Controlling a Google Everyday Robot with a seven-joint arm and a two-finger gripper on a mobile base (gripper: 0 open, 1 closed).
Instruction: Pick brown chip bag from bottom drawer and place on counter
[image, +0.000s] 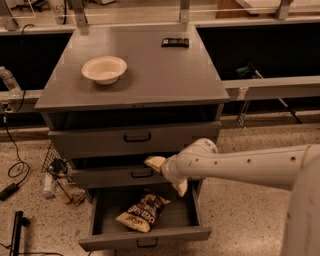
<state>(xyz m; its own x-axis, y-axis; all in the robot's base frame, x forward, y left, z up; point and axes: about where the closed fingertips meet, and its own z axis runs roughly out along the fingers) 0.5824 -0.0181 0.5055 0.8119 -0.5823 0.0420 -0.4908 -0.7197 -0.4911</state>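
The brown chip bag (143, 212) lies flat in the open bottom drawer (145, 239), its tan-yellow end toward the front left. My gripper (167, 175) hangs above the drawer's right half, in front of the middle drawer, fingers spread apart and empty. One cream fingertip (153, 162) points left and the other (182, 187) points down. The gripper is above and to the right of the bag, not touching it. The counter (150, 85) is the grey cabinet top above.
A white bowl (104, 68) sits on the counter's left part. A small flat black bar (175, 42) lies at the counter's far right. The top drawer is closed; the middle drawer is slightly open. Cables and clutter (57, 180) lie on the floor left of the cabinet.
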